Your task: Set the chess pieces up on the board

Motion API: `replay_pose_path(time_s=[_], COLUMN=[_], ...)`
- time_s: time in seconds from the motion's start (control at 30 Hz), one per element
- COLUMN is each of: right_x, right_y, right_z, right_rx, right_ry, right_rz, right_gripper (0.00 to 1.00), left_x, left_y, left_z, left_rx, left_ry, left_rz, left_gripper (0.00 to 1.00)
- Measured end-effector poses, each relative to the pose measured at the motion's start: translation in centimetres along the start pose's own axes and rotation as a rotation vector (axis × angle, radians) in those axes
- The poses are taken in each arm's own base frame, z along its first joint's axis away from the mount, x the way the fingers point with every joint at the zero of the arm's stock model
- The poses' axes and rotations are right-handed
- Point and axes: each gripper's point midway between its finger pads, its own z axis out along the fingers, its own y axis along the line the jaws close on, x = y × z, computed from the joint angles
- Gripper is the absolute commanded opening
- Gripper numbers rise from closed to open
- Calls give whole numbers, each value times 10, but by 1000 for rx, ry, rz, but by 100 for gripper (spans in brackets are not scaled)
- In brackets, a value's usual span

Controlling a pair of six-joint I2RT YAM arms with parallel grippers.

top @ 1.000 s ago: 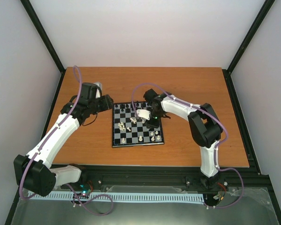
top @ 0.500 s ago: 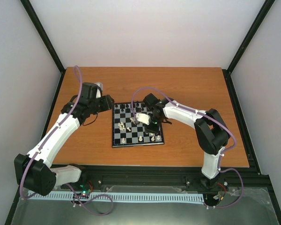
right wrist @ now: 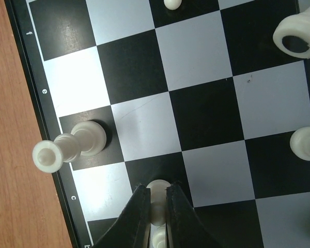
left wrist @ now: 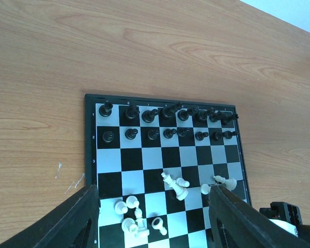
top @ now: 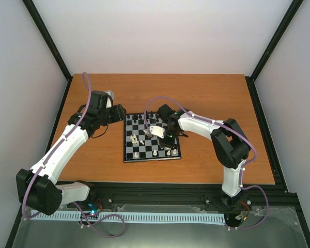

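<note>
A white chess piece (right wrist: 158, 185) is pinched tight by the right gripper (right wrist: 156, 199) near the edge of the board (right wrist: 206, 51). The left gripper (left wrist: 154, 209) is held half open with nothing inside

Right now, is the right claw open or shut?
Shut. The right claw is closed around a white chess piece, pinching it.
</note>
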Motion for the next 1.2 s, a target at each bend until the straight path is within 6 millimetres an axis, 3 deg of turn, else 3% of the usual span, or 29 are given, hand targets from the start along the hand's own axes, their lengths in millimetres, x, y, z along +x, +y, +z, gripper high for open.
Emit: replay_pose_path(time_s=[0.33, 0.73, 0.9, 1.03, 1.2], right_x=[-1, -2, -14, -22, -17], right_y=[3, 4, -10, -44, -79], right_z=[4, 5, -23, -60, -81], right_rx=[-15, -14, 13, 94, 164], right_ry=[3, 11, -48, -123, -149], right_rz=[-3, 14, 29, 67, 110], right_gripper=[5, 31, 35, 34, 34], left_x=[0, 1, 1, 2, 2], left_y=[0, -1, -2, -3, -4], left_z=[0, 0, 0, 1, 1], left_rx=[3, 6, 13, 16, 21], left_ry=[2, 4, 8, 11, 15], left_rz=[0, 1, 1, 1, 1], left_gripper=[61, 61, 61, 61, 61])
